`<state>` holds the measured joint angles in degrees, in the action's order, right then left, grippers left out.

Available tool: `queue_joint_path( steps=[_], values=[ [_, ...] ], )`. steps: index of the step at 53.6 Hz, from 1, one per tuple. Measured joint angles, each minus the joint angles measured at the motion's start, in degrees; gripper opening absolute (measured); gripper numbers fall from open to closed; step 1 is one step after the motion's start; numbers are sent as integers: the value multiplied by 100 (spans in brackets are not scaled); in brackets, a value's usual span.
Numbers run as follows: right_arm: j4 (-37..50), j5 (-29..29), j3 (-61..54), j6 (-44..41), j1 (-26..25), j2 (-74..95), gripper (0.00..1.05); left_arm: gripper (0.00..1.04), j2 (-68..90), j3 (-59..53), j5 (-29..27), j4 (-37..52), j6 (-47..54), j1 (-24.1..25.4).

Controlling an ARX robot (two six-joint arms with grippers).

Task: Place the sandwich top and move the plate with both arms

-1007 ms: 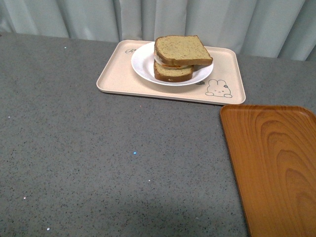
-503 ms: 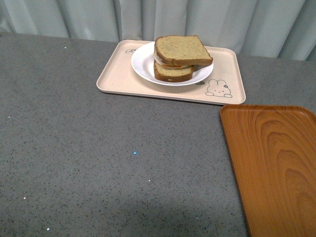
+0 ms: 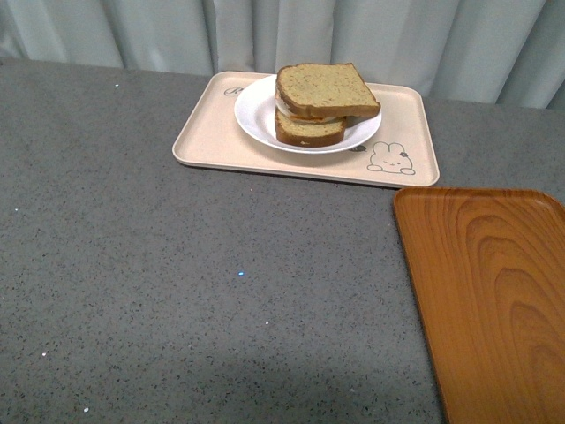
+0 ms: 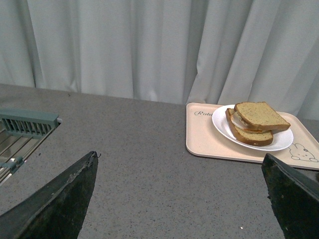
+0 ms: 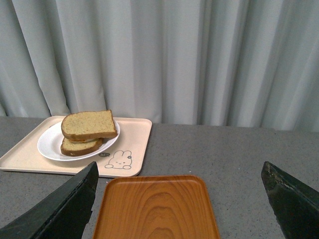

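Grey counter (image 3: 177, 265): plate (image 3: 256, 115) with bread top (image 3: 325, 88) stacked sits upper centre, far ahead of your left gripper (image 4: 179, 199) and right gripper (image 5: 179, 199), both spread open, empty.

Staged lab-type tabletop: grey speckled table (image 3: 177, 265), pale curtain (image 5: 164, 55) backdrop at far edge, two serving trays, wire rack (image 4: 22, 134) at left.

Grey speckled table (image 3: 177, 283), beige rabbit-print tray (image 3: 212, 137), orange wood-grain tray (image 3: 494, 300) near it
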<state>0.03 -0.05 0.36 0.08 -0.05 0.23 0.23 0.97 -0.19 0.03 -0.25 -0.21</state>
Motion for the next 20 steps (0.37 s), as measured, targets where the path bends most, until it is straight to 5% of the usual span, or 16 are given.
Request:
queue_joint_path(
  steps=[20],
  values=[
    [0,0,0,0,0,0,96,98,0,0,0,0,0,0]
  ],
)
